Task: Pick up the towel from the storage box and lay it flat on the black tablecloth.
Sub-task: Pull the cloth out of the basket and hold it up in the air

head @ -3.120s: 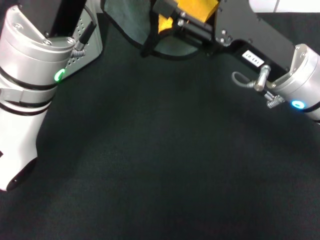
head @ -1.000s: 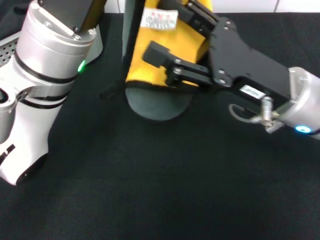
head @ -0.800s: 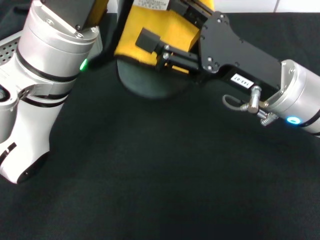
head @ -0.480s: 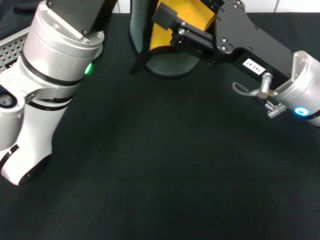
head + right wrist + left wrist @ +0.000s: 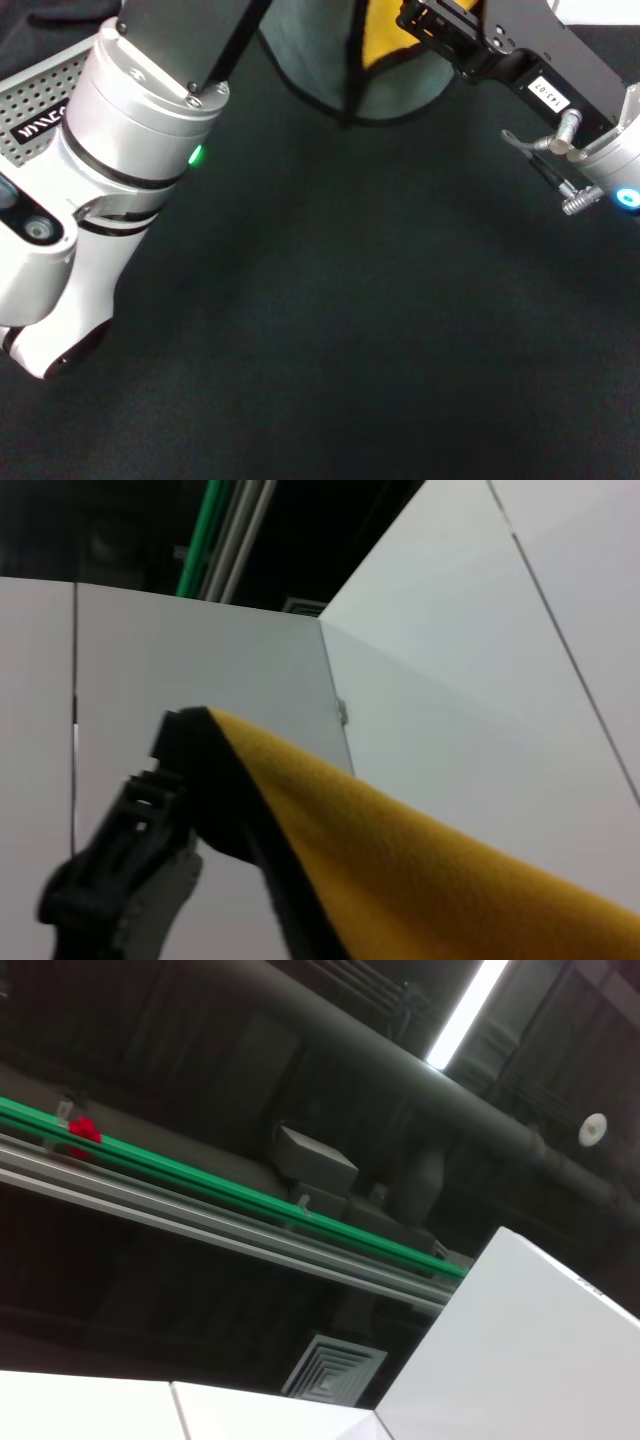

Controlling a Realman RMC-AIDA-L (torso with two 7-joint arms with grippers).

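Head view: the right claw (image 5: 425,20) is open at the towel (image 5: 385,60), which hangs above the black tablecloth (image 5: 350,320), clear of the storage box (image 5: 40,95), likely for spreading. Left claw state cannot be determined.

Towel (image 5: 385,70) hanging grey-green and yellow, apparently above black tablecloth (image 5: 350,300), perforated storage box (image 5: 40,95) at left

Reaching fwd w/ both arms, raised at far edge; right gripper (image 5: 432,22) open at the towel (image 5: 385,45); left gripper (image 5: 120,885) state cannot be determined.
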